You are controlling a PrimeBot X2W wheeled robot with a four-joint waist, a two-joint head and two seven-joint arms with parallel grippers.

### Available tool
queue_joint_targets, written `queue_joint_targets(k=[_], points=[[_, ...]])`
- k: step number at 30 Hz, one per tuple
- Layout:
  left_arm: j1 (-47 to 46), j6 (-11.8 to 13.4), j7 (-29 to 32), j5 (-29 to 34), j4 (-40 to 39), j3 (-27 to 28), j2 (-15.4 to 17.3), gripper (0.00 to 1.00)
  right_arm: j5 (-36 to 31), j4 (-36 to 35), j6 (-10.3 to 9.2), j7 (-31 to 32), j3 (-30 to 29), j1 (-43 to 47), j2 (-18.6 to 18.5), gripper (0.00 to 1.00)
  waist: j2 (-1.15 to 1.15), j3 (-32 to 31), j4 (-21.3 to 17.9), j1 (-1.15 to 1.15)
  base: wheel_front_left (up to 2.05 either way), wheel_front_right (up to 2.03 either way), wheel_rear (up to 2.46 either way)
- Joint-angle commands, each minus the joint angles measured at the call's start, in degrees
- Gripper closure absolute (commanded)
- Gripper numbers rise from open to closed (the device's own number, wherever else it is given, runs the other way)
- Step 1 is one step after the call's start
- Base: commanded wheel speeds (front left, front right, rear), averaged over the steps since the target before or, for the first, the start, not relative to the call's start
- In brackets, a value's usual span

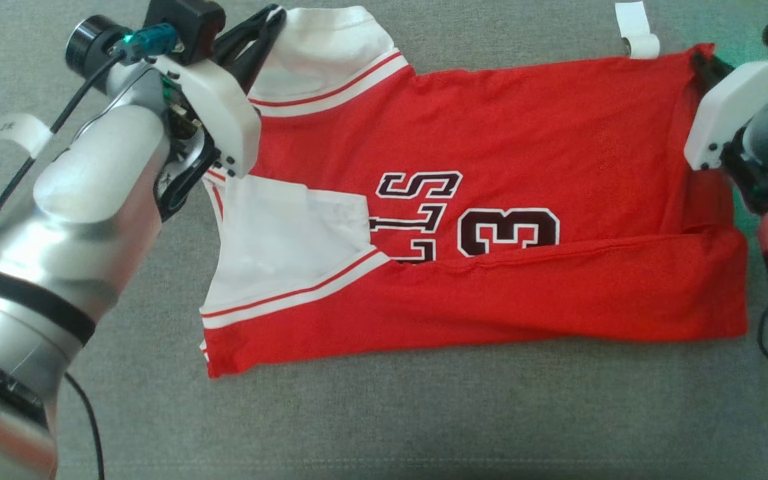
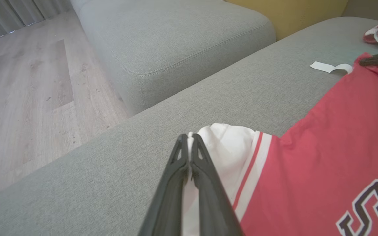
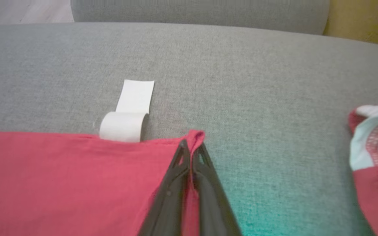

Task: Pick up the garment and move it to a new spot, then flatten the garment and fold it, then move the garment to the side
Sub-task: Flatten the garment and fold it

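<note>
The garment [image 1: 491, 153] is a red jersey with white sleeves and dark numerals, spread sideways on the grey cushion with its near long edge folded over. My left gripper [image 1: 271, 17] is shut on the far white sleeve; in the left wrist view its fingers pinch the sleeve [image 2: 228, 147] at the tips [image 2: 190, 136]. My right gripper [image 1: 699, 63] is shut on the far red hem corner [image 3: 195, 136], with cloth between the closed fingers [image 3: 190, 144].
A curled white label strip [image 1: 637, 30] sticks out from the jersey's far long edge, near the hem corner. Another white strip [image 1: 21, 130] sits at the left. A second red and white cloth [image 3: 372, 147] lies further right. Wooden floor [image 2: 21, 98] and another grey cushion [image 2: 176, 42] lie beyond the sofa edge.
</note>
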Motion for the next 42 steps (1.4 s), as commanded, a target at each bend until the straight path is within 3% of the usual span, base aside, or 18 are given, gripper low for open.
queue_joint_targets(k=[1,12,21,27,32,42], points=[[-3.03,0.61,-0.43,-0.2,-0.51,1.82,1.88,1.0,0.59,-1.48,0.39,-0.84,0.21,-1.84,-0.33,1.0,0.0,-0.16,-0.09,0.0,0.0,0.0,0.0],[-5.56,2.57,-2.5,-0.85,4.22,4.54,3.79,1.0,2.51,-0.79,0.39,-3.6,0.49,-5.82,-1.43,1.0,0.0,-0.1,-1.59,0.0,0.0,0.0,0.0],[-12.31,4.62,-3.71,0.61,7.71,7.79,3.34,1.0,3.78,-1.58,0.39,-10.53,-0.23,-10.38,-0.5,1.0,0.0,1.54,-2.35,0.0,0.0,0.0,0.0],[-11.06,4.17,-3.79,2.46,6.01,9.59,2.81,1.0,5.61,-1.45,0.39,-13.14,2.22,-10.03,-0.5,1.0,0.0,0.81,-2.08,0.0,0.0,0.0,0.0],[-6.47,3.05,-3.8,4.52,3.04,9.93,3.74,1.0,9.72,-3.51,0.39,-12.55,6.11,-6.92,-3.09,1.0,0.0,-1.37,-1.13,0.0,0.0,0.0,0.0],[3.33,0.92,-3.63,5.68,-4.54,8.28,8.1,1.0,20.68,-11.49,0.39,-5.36,14.04,3.04,-13.15,1.0,0.0,-7.07,0.39,0.0,0.0,0.0,0.0]])
